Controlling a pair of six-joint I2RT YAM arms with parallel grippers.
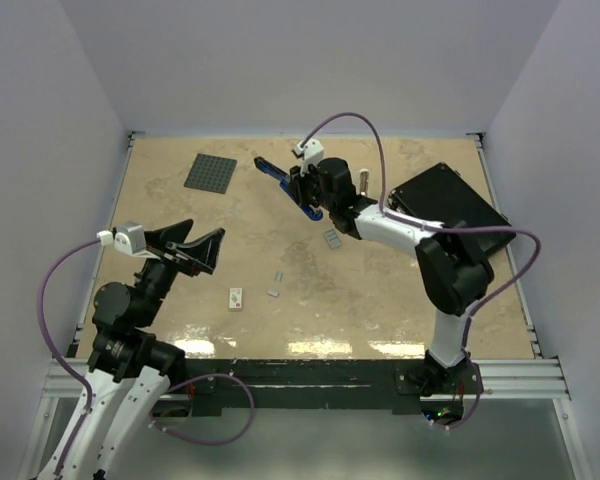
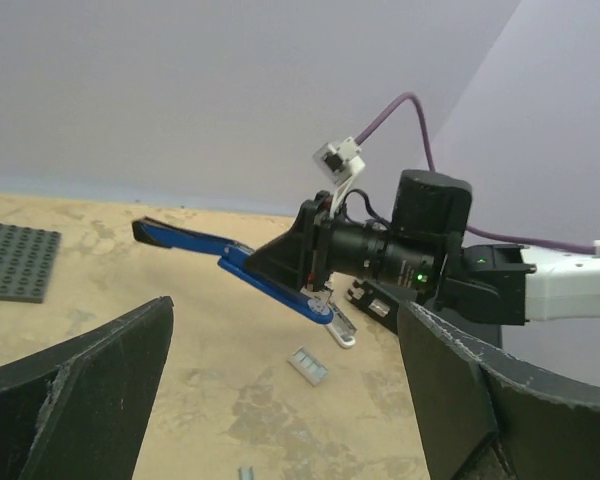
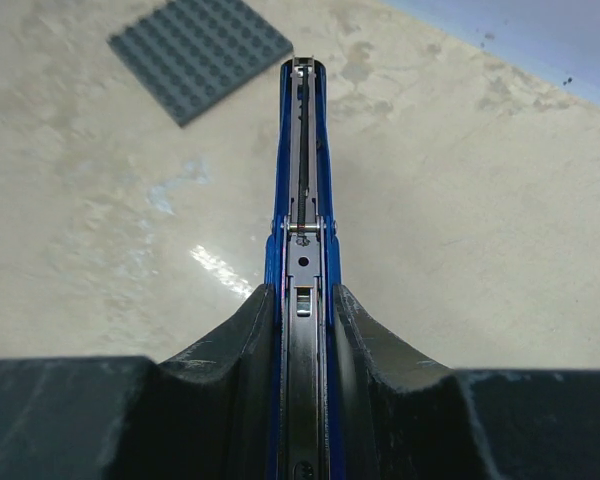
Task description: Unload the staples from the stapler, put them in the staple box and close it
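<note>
The blue and black stapler (image 1: 280, 178) is lifted off the table at the back middle, tilted, with my right gripper (image 1: 302, 186) shut on its sides. In the right wrist view the stapler (image 3: 302, 180) runs straight ahead between the fingers (image 3: 242, 345), its silvery inner rail facing up. A short grey strip of staples (image 1: 332, 238) lies on the table just under it, also seen from the left wrist as staples (image 2: 310, 365). Two smaller staple bits (image 1: 276, 284) lie nearer the middle. My left gripper (image 1: 206, 230) hangs open and holds nothing, well to the left of the stapler (image 2: 230, 262).
A grey studded baseplate (image 1: 212, 172) lies at the back left. A flat black box (image 1: 450, 205) sits at the right. A small white block (image 1: 237, 297) lies near the front middle. A slim silver-white bar tool (image 2: 342, 333) rests between the stapler and the black box.
</note>
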